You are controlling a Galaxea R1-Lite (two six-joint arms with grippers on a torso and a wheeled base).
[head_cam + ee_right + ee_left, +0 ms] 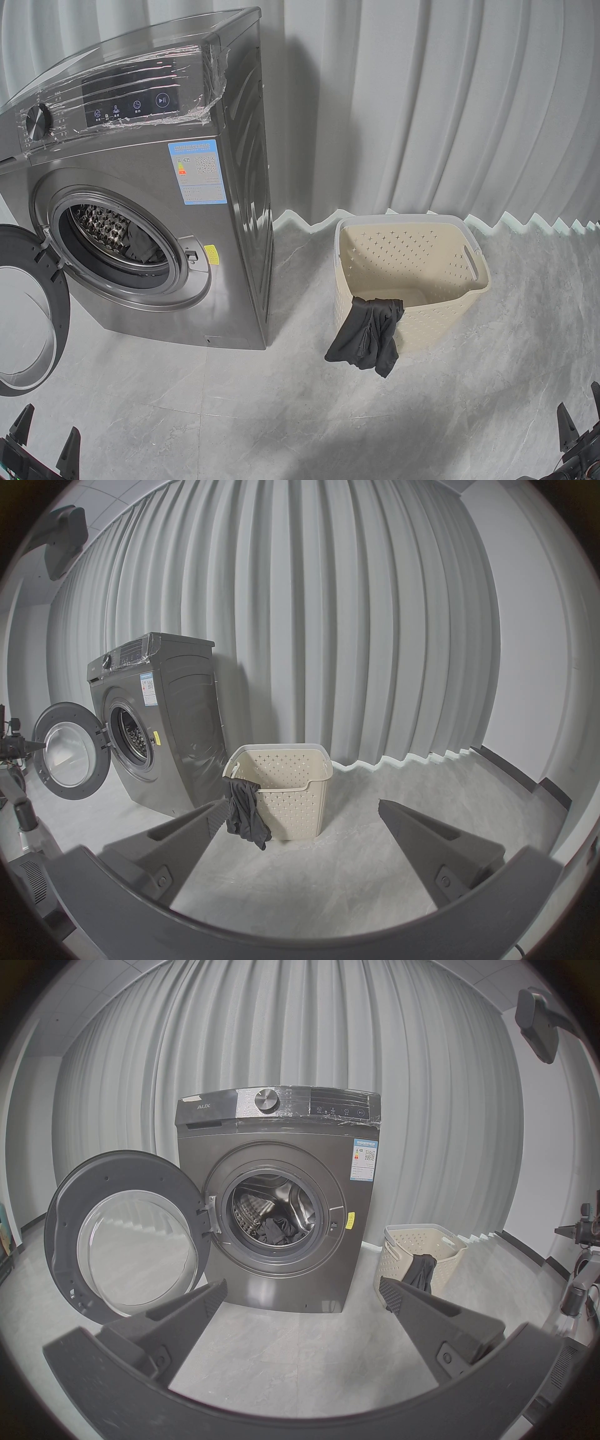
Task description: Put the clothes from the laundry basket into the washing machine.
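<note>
1. Dark garment (365, 334) was in neither gripper: left gripper (301, 1286) nearest and low, fingers spread wide, empty. Right gripper (301, 805) likewise wide, empty.
2. Next out, the dark garment was draped over near rim of laundry basket (437, 312), hanging outside it, long axis vertical, loose end pointing down at floor (250, 400).
3. Basket stood upright, right of washing machine (240, 187), not touching.
4. Machine door (25, 312) was swung open leftward. Another dark piece (142, 245) lay in drum.
5. Curtain (437, 94) hung behind.

head looks down; both wrists face washing machine (275, 1285) and basket (294, 792).
</note>
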